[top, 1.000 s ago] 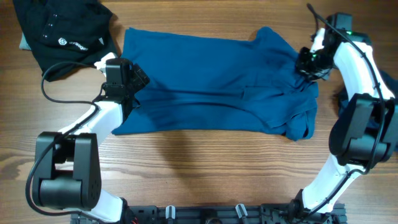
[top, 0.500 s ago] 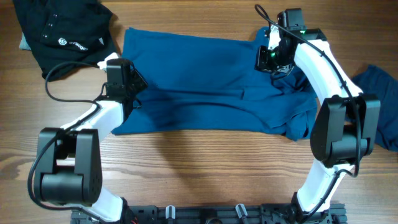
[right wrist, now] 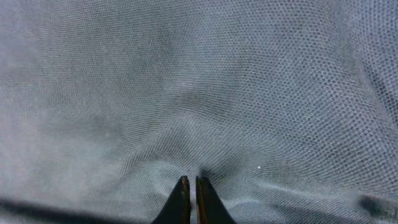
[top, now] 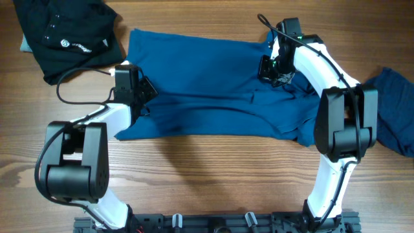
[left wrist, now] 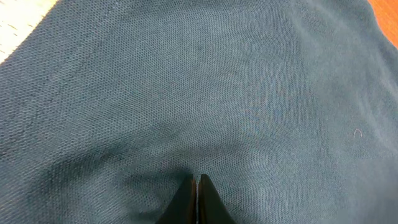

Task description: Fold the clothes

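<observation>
**Garment position.** The T-shirt (top: 207, 84) is lying spread across the middle of the table (top: 213, 168), with its long axis running left to right. Its right end is lying bunched and partly doubled over. A darker blue garment (top: 394, 110) is lying apart at the right edge of the table, and a black garment (top: 65, 32) is lying at the far left corner. Neither arm is touching either of them.

**Left arm.** The left gripper (left wrist: 197, 190) is bearing on the left edge of the T-shirt. Its jaws are pressing tip to tip with no gap showing. Creases in the weave are converging on the tips, which suggests they are pinching a small fold of cloth.

**Right arm.** The right gripper (right wrist: 192, 190) is working on the far right part of the same T-shirt, near the bunched end. Its jaws are likewise closing fully, and the cloth is puckering toward them, which suggests a pinch of fabric.

**Purpose of the holds.** The two grips are sitting at opposite ends of the garment. This placement is probably serving to let one panel be lifted and carried across evenly. The fold is judged to be at the grasping stage.

**Caution.** Thin pinches can be slipping under tension.
</observation>
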Motion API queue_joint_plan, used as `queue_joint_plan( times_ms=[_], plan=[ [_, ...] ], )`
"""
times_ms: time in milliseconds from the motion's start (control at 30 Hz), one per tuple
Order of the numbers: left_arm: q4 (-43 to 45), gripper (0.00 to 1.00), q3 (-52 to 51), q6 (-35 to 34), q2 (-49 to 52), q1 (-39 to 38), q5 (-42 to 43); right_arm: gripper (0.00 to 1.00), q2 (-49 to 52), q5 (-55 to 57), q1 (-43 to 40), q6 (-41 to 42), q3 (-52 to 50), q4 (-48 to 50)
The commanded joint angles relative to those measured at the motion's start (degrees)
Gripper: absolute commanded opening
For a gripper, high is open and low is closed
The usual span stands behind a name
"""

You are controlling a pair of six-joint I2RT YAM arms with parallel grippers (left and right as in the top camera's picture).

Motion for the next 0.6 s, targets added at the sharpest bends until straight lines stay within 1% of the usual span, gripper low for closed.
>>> queue_joint_plan(
  times_ms=[0, 100, 200, 367, 433, 567],
  plan=[
    [0.7, 0.04, -0.5, -0.5, 1.9, 0.3, 0.5, 0.07, 0.5, -0.3, 0.3, 0.8, 1.0, 0.6],
    [0.8, 0.05, -0.5, -1.3, 3.1, 0.3, 0.5, 0.07, 0.5, 0.4, 0.3, 2.0, 1.0, 1.8],
    [0.7, 0.08, -0.5, -1.3, 3.8, 0.3, 0.5, 0.1, 0.7, 0.3, 0.3, 3.4, 1.0, 3.1],
    [1.1, 0.11, -0.5, -1.3, 3.8, 0.3, 0.5, 0.09, 2.9, -0.1, 0.3, 4.8, 1.0, 4.3],
    [1.4, 0.1, -0.5, -1.3, 3.8, 0.3, 0.4, 0.08, 3.8, -0.1, 0.3, 4.8, 1.0, 4.6],
    [3.5, 0.04, -0.5, -1.3, 3.8, 0.3, 0.4, 0.08, 5.1, -0.1, 0.3, 4.9, 1.0, 6.0]
  ],
)
